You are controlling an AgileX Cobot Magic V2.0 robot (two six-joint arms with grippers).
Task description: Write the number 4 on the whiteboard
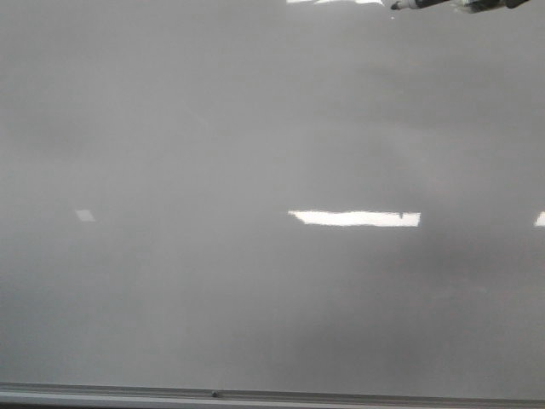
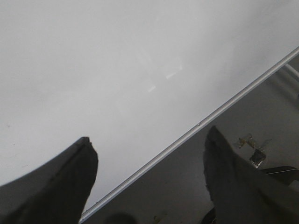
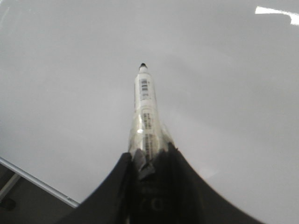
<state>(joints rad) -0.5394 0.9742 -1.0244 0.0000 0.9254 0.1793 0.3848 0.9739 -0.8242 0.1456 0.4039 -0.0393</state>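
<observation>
Ceiling light showed as a long bright reflection (image 1: 353,218) across the glossy whiteboard (image 1: 170,128), with a small pale patch (image 1: 85,216) well to its left, another sliver (image 1: 540,219) at the right edge and a streak (image 1: 332,2) along the top. Beyond the silver edge, the left wrist view showed a dark grey floor (image 2: 187,186) with a few pale scraps (image 2: 252,142) on it. The right wrist view showed the same dark ground (image 3: 23,200) crossed by a pale bar (image 3: 9,186).

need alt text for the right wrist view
The right gripper holds a white marker in its fingers, its black tip pointing at a blank, glossy whiteboard. The board's silver edge shows in one corner.
</observation>
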